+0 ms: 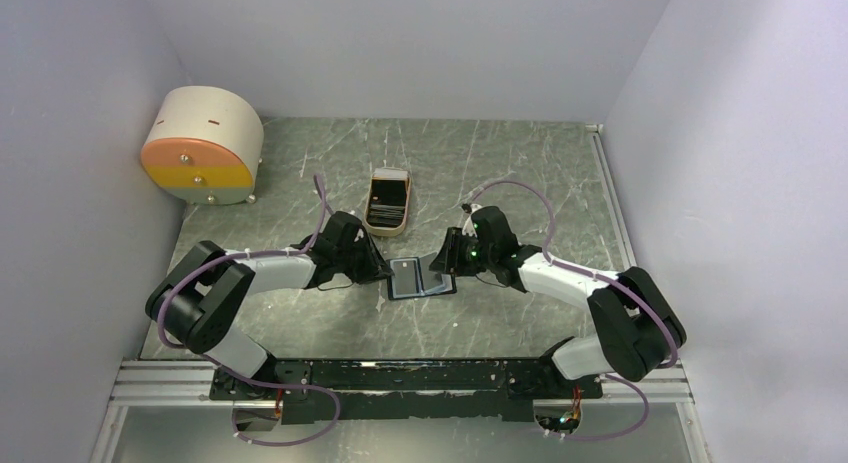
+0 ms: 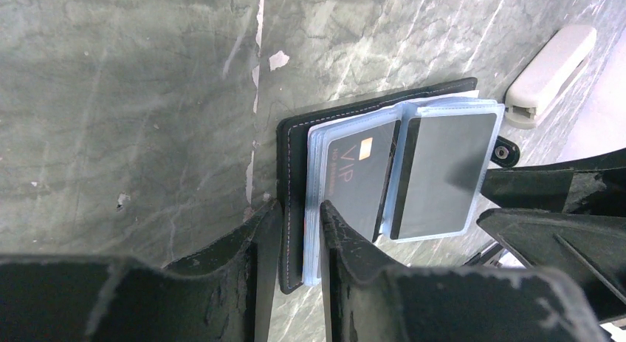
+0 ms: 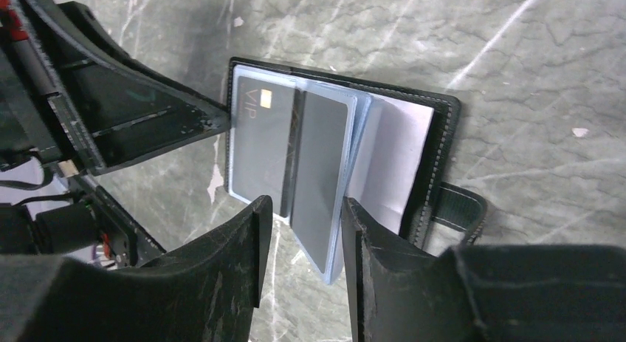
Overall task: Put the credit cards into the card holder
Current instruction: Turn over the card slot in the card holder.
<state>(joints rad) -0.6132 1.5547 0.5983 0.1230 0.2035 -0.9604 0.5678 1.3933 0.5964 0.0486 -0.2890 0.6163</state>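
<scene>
From above, the card holder [image 1: 422,281] lies open on the marble table [image 1: 520,173], with the left gripper [image 1: 388,273] and right gripper [image 1: 446,270] at its two sides. Just beyond it, the credit cards [image 1: 389,198] sit in a beige tray [image 1: 386,229]. A round box [image 1: 203,143] stands in the far left corner.

The left wrist view shows the left gripper pinching the holder's black cover and clear sleeves. A dark VIP card [image 2: 354,176] shows inside, and the other arm crowds the right.

In the right wrist view, the right fingers [image 3: 369,246] straddle a sleeve leaf [image 3: 319,172]. I cannot tell whether they clamp it.
</scene>
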